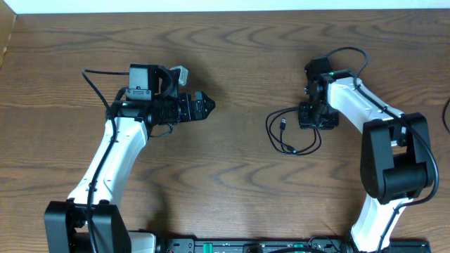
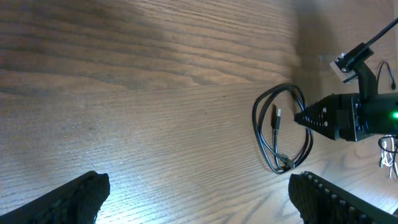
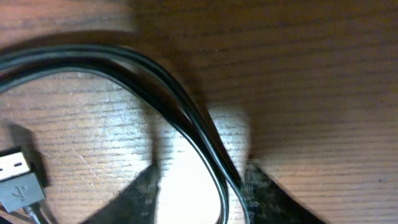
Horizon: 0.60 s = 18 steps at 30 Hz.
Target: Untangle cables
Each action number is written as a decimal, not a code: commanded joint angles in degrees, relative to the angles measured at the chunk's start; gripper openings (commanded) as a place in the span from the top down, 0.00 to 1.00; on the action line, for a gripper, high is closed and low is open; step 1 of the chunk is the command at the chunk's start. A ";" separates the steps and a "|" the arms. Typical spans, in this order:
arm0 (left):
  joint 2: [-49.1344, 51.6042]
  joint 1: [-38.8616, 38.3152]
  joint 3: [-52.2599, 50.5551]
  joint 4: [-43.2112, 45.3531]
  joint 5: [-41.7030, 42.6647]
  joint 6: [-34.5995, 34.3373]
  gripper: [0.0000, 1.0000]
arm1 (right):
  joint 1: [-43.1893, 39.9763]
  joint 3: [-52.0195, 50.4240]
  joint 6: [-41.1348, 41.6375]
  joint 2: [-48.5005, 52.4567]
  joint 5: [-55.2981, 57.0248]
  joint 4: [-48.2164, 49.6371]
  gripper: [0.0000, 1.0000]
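— Where is the cable [image 3: 180, 112] lying?

— It is lying on the counter [image 1: 232, 183] in a loose black loop of doubled strands, on my right-hand side. Its flat metal plug [image 3: 18, 177] is resting inside the loop, not plugged into anything.

— And what is your right tool [image 3: 202, 180] doing?

— It is pointing down at the right edge of the loop. Its two fingers are standing one on each side of the doubled strands, with the strands running between them. The strands are lying against one finger, while a bright strip of counter is showing between them and the other. So the tool is partly spread around the cable and is not pinching it.

— Is the cable coming off the counter anywhere?

— Not that I am seeing; the whole loop is lying flat.

— And your left tool [image 2: 196, 180]?

— It is hanging well apart from the loop, facing it across bare wood. Its fingers are spread wide and are holding nothing.
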 commanded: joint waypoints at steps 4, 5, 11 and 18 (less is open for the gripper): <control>-0.42 0.26 0.13 -0.26 -0.28 1.22 0.02 | 0.28 -3.87 -0.22 2.75 -8.63 0.15 0.99; -0.42 0.26 0.13 -0.26 -0.28 1.25 0.02 | 0.28 -3.82 -0.22 2.69 -9.11 0.33 0.99; -0.42 0.26 0.13 -0.26 -0.28 1.22 0.02 | 0.28 -0.98 -6.75 1.16 -14.36 0.72 0.99; -0.42 0.26 0.13 -0.22 -0.31 1.22 0.02 | 0.17 6.29 -7.06 -7.50 -17.88 -0.07 0.99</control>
